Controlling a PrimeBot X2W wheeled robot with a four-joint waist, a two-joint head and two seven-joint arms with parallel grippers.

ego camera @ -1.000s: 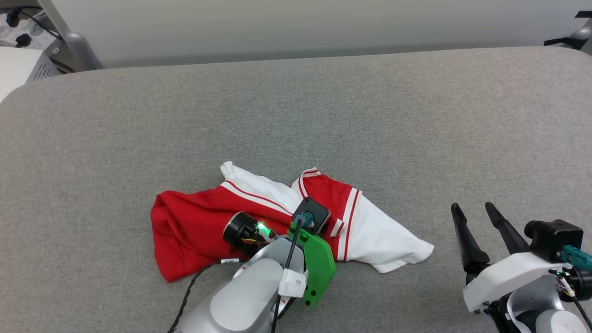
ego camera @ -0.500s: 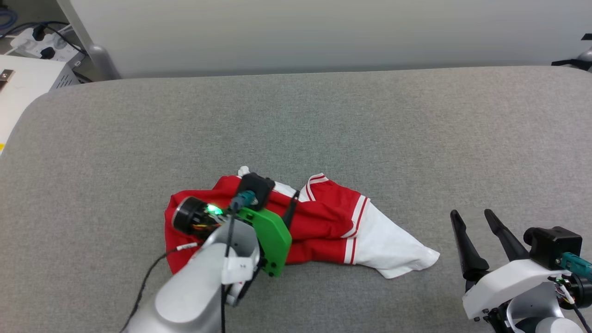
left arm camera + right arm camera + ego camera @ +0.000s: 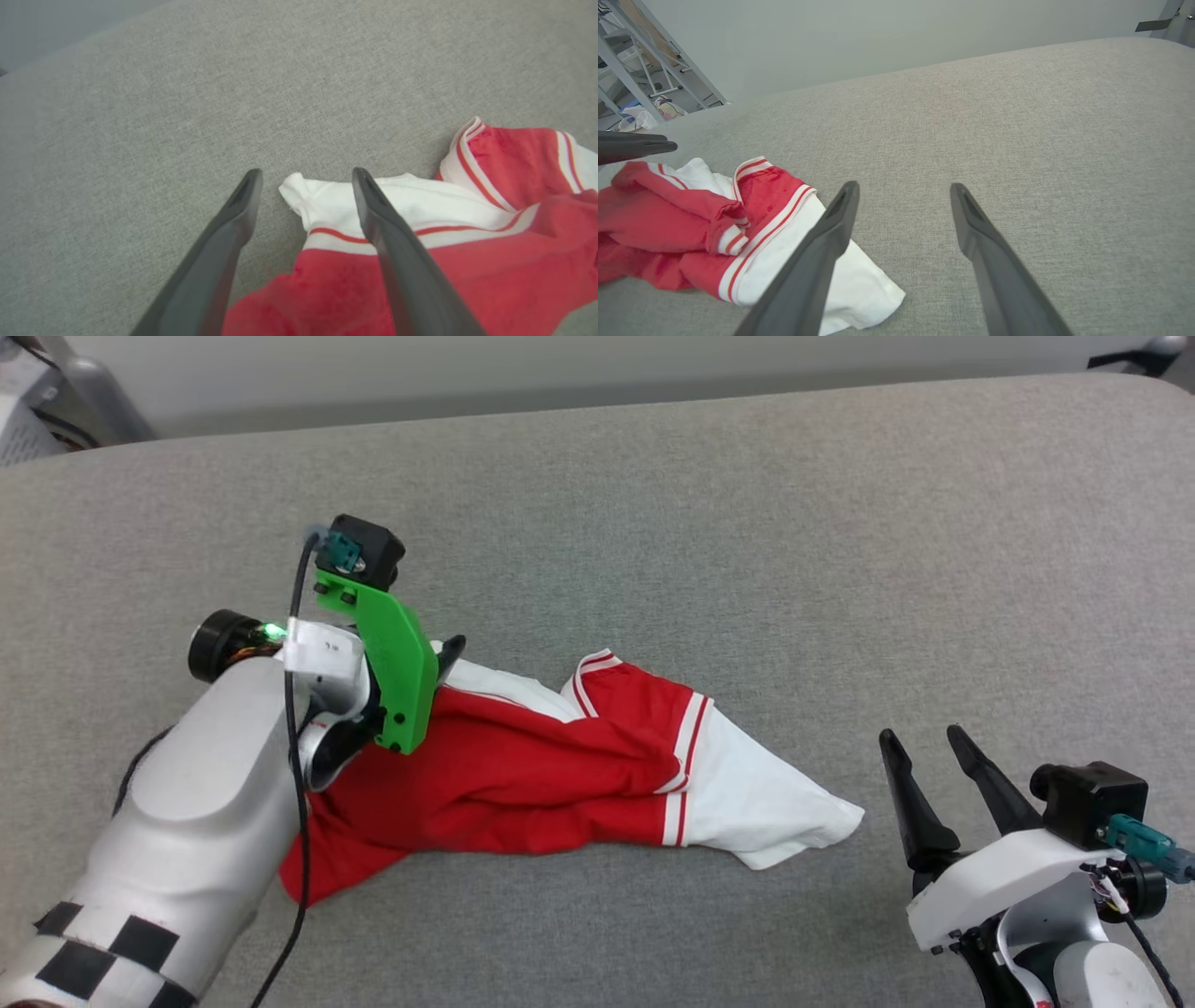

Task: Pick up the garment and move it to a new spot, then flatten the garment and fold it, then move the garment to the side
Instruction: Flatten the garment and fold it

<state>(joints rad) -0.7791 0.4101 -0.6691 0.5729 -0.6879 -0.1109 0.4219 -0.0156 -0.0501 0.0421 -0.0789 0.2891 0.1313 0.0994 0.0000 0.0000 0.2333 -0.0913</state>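
The garment point(image 3: 523, 775), red with white sleeves and striped trim, lies crumpled and stretched sideways on the grey surface; its print is hidden. My left gripper point(image 3: 441, 655) hovers over its left far end, mostly hidden behind a green bracket in the head view. The left wrist view shows that gripper point(image 3: 306, 173) open, the garment's point(image 3: 490, 261) white sleeve tip lying below between the fingers, not gripped. My right gripper point(image 3: 922, 735) rests open to the right of the white sleeve, holding nothing. In the right wrist view it point(image 3: 904, 185) stands just right of the garment point(image 3: 668, 219).
The grey fabric surface point(image 3: 747, 569) stretches wide behind and to the right of the garment. A white box with cables point(image 3: 19, 420) sits beyond the far left corner. A metal rack point(image 3: 626, 60) stands off the surface's left side.
My left gripper opened and let go of the garment, then rose and swung left. The garment now lies drawn out sideways. The head camera shifted. The right arm stayed put.
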